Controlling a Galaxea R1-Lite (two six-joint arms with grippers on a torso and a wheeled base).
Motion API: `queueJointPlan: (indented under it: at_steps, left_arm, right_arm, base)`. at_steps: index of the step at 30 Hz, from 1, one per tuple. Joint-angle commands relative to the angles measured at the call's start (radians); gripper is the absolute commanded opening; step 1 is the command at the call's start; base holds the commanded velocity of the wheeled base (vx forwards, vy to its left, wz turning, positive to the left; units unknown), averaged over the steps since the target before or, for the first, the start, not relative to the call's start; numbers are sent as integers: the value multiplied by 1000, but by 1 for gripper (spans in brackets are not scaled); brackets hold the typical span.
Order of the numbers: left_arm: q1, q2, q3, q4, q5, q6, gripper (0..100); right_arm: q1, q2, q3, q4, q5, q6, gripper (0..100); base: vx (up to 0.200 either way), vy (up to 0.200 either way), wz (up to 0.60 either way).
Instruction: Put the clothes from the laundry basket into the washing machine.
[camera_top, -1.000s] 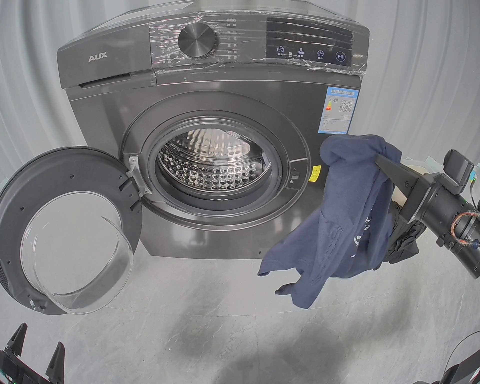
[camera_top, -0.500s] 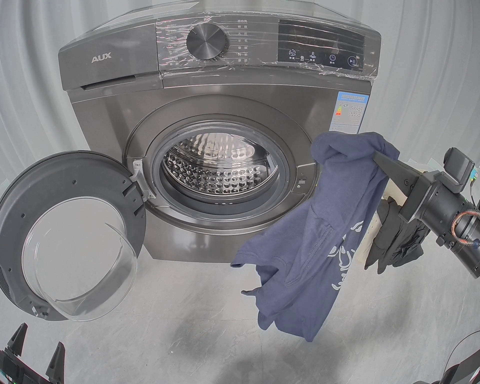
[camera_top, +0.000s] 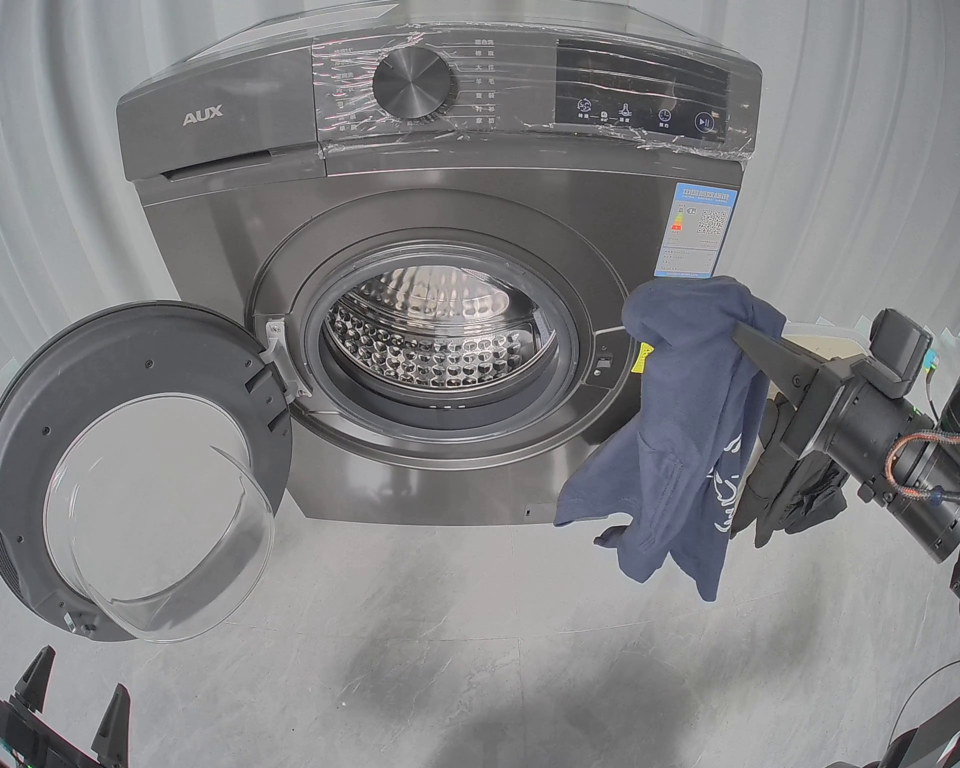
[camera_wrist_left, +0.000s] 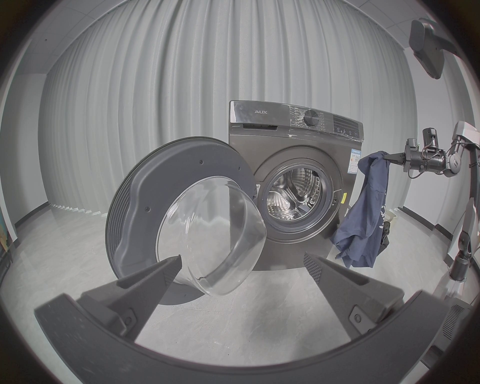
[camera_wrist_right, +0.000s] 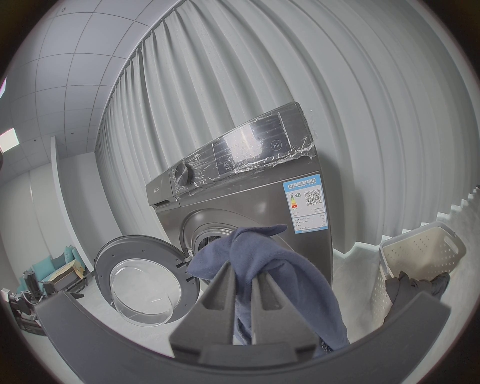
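Observation:
My right gripper (camera_top: 745, 340) is shut on a dark blue garment (camera_top: 690, 420) with white print, held in the air just right of the washing machine's open drum (camera_top: 440, 330). The cloth hangs below the fingers, clear of the floor. From the right wrist, the shut gripper (camera_wrist_right: 243, 280) pinches the bunched blue garment (camera_wrist_right: 270, 260). Behind it stands the cream laundry basket (camera_wrist_right: 420, 250) with a dark garment (camera_wrist_right: 415, 290) draped over its rim. My left gripper (camera_top: 75, 690) sits low at the near left, open and holding nothing.
The round door (camera_top: 140, 460) stands swung wide open to the left of the drum opening. Grey floor (camera_top: 450, 640) lies bare before the machine. Pleated curtain runs behind it. The dark garment (camera_top: 800, 490) hangs under my right arm.
The head view shifted slightly at first. The blue garment swung out to the left, then back to hang narrow under the right gripper, which edged left and lower. The left gripper stayed still.

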Motion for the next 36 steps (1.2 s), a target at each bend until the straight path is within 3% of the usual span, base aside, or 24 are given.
queueJointPlan:
  at_steps: [1,7,10,15,23,24,26,29,31,36]
  left_arm:
    - [0,-13,16,0,1,0,100]
    - [0,-13,16,0,2,0,100]
    - [0,-15,16,1,4,20,100]
    - [2,-15,16,1,4,21,100]
    - [3,-15,16,-11,4,18,100]
    - [3,-15,-7,-26,-2,0,100]
    - [9,6,-134,-69,-34,-25,100]
    - [9,92,-286,-66,-168,-34,100]
    - [16,172,-311,-60,-266,-37,100]
    - [-9,398,-268,-108,-380,-34,100]
  right_arm:
    - [-1,18,5,-3,0,1,0]
    - [2,35,5,-3,0,2,0]
    - [4,36,-5,3,-3,-7,0]
    - [16,64,-38,-2,-5,-10,0]
    - [77,110,-78,-17,-28,2,0]
    - [79,113,-79,-25,-32,-1,0]
    - [86,125,-88,-34,-34,1,0]
    - [89,136,-113,-37,-34,13,0]
    - [94,148,-136,-40,-34,22,0]
    - [120,164,-167,-42,-37,30,0]
  base:
    - [0,0,0]
    - [0,0,0]
    - [0,0,0]
    - [0,0,0]
    - [0,0,0]
    - [0,0,0]
    - [0,0,0]
    - [0,0,0]
    - [0,0,0]
    - [0,0,0]
